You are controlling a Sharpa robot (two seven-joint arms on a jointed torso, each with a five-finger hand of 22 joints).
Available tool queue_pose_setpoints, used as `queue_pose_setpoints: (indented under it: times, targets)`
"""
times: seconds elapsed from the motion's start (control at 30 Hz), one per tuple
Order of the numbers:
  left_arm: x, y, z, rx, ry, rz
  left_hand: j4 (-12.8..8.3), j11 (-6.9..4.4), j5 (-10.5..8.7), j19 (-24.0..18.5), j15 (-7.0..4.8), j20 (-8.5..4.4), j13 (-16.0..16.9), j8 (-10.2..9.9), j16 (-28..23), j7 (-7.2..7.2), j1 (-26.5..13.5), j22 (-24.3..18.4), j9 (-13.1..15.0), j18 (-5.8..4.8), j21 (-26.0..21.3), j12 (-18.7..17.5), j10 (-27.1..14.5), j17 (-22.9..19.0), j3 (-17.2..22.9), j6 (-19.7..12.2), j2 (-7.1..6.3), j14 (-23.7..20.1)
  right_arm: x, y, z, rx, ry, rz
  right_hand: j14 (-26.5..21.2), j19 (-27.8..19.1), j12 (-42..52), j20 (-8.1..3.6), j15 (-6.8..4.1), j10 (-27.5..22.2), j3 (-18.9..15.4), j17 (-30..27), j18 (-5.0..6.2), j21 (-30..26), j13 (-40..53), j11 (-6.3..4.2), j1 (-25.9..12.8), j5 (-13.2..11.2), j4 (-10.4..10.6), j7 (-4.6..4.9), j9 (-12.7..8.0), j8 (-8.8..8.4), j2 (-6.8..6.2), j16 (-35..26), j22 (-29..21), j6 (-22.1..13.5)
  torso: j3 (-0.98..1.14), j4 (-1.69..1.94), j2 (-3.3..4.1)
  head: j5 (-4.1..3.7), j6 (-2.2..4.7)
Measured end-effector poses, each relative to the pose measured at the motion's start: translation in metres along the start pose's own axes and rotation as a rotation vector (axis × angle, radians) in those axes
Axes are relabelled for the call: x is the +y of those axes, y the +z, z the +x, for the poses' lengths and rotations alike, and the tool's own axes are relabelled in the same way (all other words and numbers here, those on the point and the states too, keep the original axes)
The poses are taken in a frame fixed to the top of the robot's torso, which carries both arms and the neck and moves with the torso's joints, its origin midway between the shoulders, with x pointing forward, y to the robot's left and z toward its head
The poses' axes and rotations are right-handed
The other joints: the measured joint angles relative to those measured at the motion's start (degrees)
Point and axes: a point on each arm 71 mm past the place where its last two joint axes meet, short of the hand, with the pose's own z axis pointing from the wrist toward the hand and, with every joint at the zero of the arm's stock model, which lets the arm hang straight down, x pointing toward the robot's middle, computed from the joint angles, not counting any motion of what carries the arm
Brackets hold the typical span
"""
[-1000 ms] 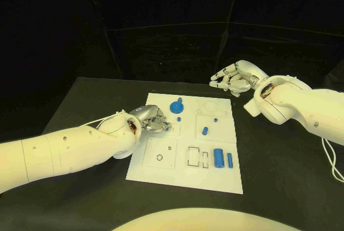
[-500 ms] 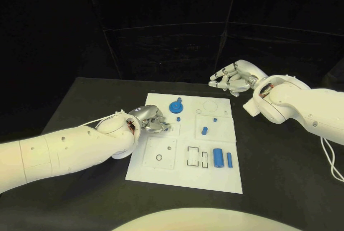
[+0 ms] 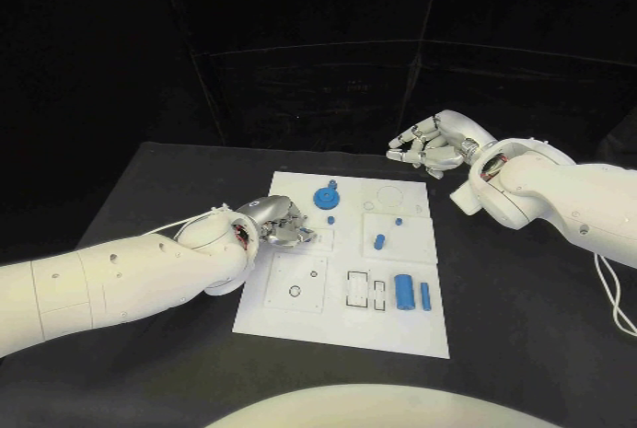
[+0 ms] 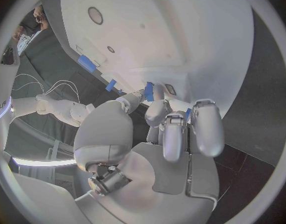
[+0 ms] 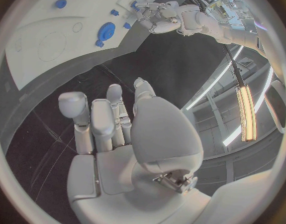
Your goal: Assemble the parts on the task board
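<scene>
Nothing has moved. Our left hand (image 3: 282, 221) pinches a blue part (image 4: 149, 91) over the board's (image 3: 299, 322) left edge; our right hand (image 3: 432, 144) hovers beyond its far corner, fingers curled, empty. A loose pinch could drop it.

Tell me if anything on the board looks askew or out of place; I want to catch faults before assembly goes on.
Nothing stands out. The board lies flat on the table, and the blue parts, like the disc and the cylinder, sit within its outline. The left hand is over the board's left side with a small blue part at its fingers; the right hand is off the board.
</scene>
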Motion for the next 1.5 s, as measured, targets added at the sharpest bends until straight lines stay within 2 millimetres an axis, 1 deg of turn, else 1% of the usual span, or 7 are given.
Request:
queue_pose_setpoints:
  times: [0.33,0.53,0.73,0.8,1.1,1.17,1.5]
  targets:
    - [0.0005,0.0002,0.0002,0.001,-0.002,-0.002,-0.2,0.00,-0.03,0.0,0.00,0.00,0.1,0.0,0.0,-0.02,-0.8,0.0,-0.2,0.00,0.0,0.2,0.0,0.0,0.2,0.0,-0.31,0.0,-0.0001,0.0001,0.0001,0.000,0.000,0.000,0.0,0.0,0.0,0.00,0.00,0.0,0.0,0.0,0.00,-0.2,-0.1,0.00,-0.1,0.0,0.0,0.00,0.0,0.00,0.05,0.0,-0.2,0.0,0.04,0.00,-0.01,0.03,0.03]
    - [0.0018,0.0003,0.0005,0.004,-0.008,-0.008,1.1,-0.01,-0.01,0.0,0.00,0.00,0.2,0.0,0.0,-0.14,-2.2,0.0,-0.4,0.00,0.0,0.2,0.0,0.0,-1.1,0.3,-0.28,0.0,-0.0002,0.0000,-0.0001,0.000,0.000,0.000,0.0,0.0,0.0,0.00,0.00,0.0,-0.1,0.0,0.00,-0.2,-0.1,0.00,-0.1,0.0,0.1,0.00,0.0,0.00,0.05,0.0,-0.2,0.0,0.05,-0.04,-0.03,-0.03,0.04]
    - [0.0031,0.0003,0.0010,0.009,-0.016,-0.015,4.3,0.00,0.04,0.0,0.00,0.00,0.9,0.0,0.0,-0.12,-6.6,0.0,-0.9,0.00,0.6,1.1,0.4,0.0,-3.3,0.9,0.34,0.0,0.0003,0.0001,0.0002,0.000,-0.010,-0.004,0.0,0.0,0.0,0.00,0.00,-0.1,-0.2,-0.1,0.00,-0.2,-0.2,0.10,-0.1,0.0,0.2,0.00,0.0,0.00,0.05,-0.2,-0.3,0.0,0.05,-0.04,-0.03,-0.09,0.15]
    - [0.0033,0.0003,0.0010,0.011,-0.019,-0.016,4.8,0.00,0.04,0.0,0.00,0.00,0.9,-0.2,0.0,-0.04,-7.0,0.0,-0.9,0.00,0.6,1.1,0.4,0.0,-3.5,1.0,0.56,0.0,0.0005,0.0003,0.0004,0.001,-0.014,-0.006,0.0,0.0,0.0,0.00,0.00,-0.2,-0.2,-0.2,0.00,-0.2,-0.2,0.20,-0.1,0.0,0.2,0.00,0.0,0.00,0.05,-0.2,-0.4,0.0,0.05,-0.04,-0.03,-0.10,0.16]
    - [0.0038,0.0003,0.0003,0.019,-0.036,-0.025,5.0,0.00,0.03,0.0,0.00,0.00,1.1,-0.2,0.0,-0.04,-7.2,0.0,-1.1,0.00,0.6,1.1,0.4,0.0,-3.6,1.0,0.70,0.0,0.0011,0.0008,0.0008,0.002,-0.030,-0.012,0.0,0.0,-0.2,0.00,0.00,-0.2,-0.2,-0.2,0.00,-0.2,-0.2,0.20,-0.1,0.0,0.2,0.00,0.0,0.00,0.05,-0.2,-0.4,0.0,0.05,-0.04,-0.02,-0.07,0.16]
    - [0.0039,0.0004,0.0001,0.020,-0.039,-0.026,5.3,-0.22,0.03,0.0,-0.01,0.00,1.1,-0.3,0.0,-0.04,-7.6,0.0,-1.1,0.00,0.6,1.3,0.6,0.0,-3.6,1.0,0.71,0.0,0.0012,0.0009,0.0009,0.002,-0.032,-0.013,0.0,0.0,-0.2,0.00,0.00,-0.2,-0.2,-0.2,0.00,-0.2,-0.2,0.20,-0.1,0.0,0.2,0.00,0.0,0.00,0.05,-0.2,-0.4,0.0,0.05,-0.04,-0.02,-0.07,0.17]
    - [0.0044,0.0005,-0.0009,0.028,-0.049,-0.033,6.3,-0.01,0.03,0.0,0.00,0.00,1.5,-0.3,0.0,-0.24,-8.7,0.0,-1.1,0.00,0.8,1.6,0.8,0.0,-3.9,1.2,1.03,0.0,0.0015,0.0014,0.0013,0.002,-0.038,-0.015,0.0,0.0,-0.2,0.00,0.00,-0.2,-0.2,-0.2,0.00,-0.2,-0.3,0.20,-0.1,0.0,0.2,0.00,0.0,0.00,0.05,-0.2,-0.4,0.0,0.05,-0.04,-0.02,-0.10,0.20]
